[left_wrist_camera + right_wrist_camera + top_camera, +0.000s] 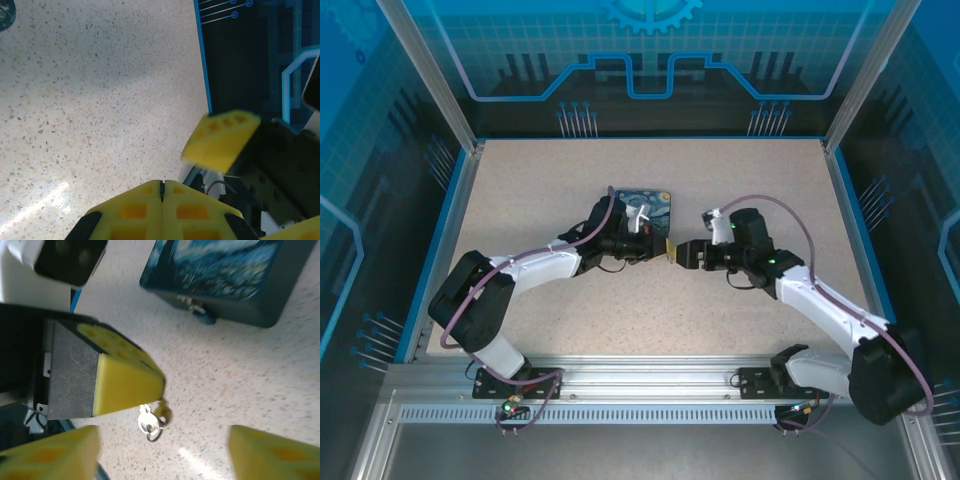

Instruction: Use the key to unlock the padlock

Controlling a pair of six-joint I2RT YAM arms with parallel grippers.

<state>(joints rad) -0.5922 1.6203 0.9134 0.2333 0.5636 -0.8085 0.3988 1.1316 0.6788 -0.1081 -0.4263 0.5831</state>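
Speckled worktop (740, 180); painted tin (645, 205) lies at 11 o'clock of the meeting grippers. Left gripper (161, 186), fingers clenched, pinches the key (163, 413), its silvery loop dangling at 7 o'clock. Right gripper (162, 440), fingers released, straddles it. Judged step: mid-air presentation; next calls for fine alignment.

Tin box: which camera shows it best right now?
Right wrist: the tin box sits close, its painted lid and front latch visible, though blurred. Top external shows it small, partly hidden by the left arm. Left wrist catches just a dark corner.
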